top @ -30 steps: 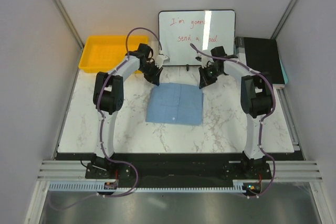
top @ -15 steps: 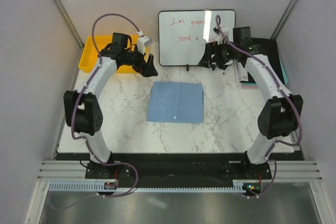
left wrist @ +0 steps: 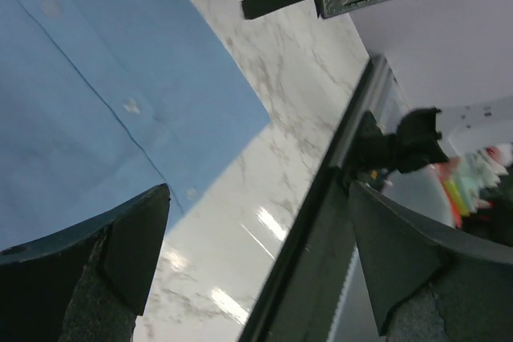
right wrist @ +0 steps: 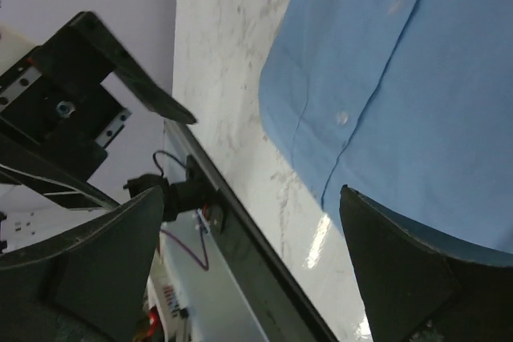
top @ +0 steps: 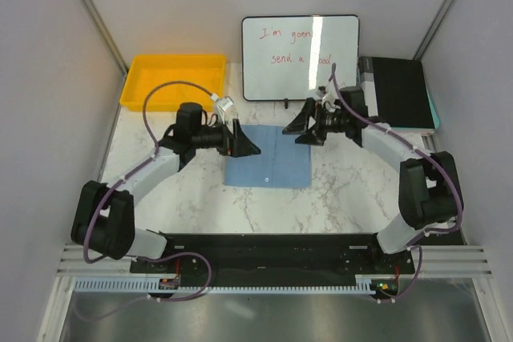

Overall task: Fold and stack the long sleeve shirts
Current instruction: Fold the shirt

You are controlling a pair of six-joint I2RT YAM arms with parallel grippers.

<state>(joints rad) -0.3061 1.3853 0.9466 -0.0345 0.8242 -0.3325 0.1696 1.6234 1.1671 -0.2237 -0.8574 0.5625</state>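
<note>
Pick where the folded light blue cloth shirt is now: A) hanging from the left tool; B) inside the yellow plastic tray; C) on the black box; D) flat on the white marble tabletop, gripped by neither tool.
D: the folded light blue cloth shirt lies flat on the white marble tabletop, with the left tool and right tool both open near its far corners.

Pale grey walls enclosed a white marble counter; a whiteboard with red writing stood at the back.
</note>
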